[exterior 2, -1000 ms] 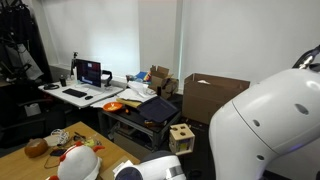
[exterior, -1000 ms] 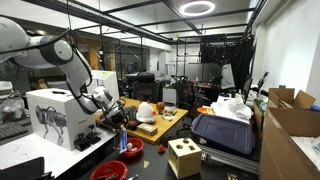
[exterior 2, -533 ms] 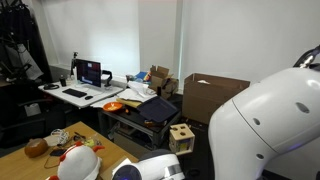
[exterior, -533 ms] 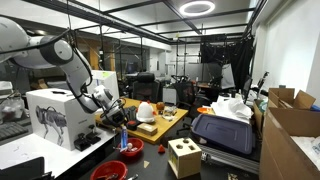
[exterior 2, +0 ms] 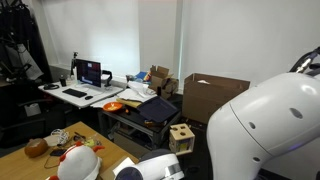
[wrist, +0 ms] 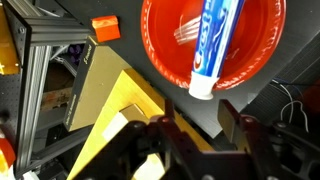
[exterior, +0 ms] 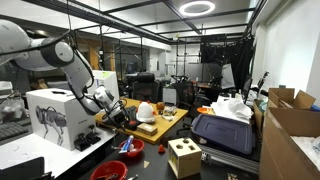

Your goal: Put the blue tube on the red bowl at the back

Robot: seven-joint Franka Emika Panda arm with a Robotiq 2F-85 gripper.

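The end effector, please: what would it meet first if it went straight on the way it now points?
Probably the blue tube, whose pale cap overhangs the near rim of the red bowl, just ahead of the open end effector. Depth is hard to judge.

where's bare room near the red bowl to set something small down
In the wrist view, the dark strip between the orange block and the red bowl is bare. Crowded: the black frame and yellow wedge at left, cables at right.
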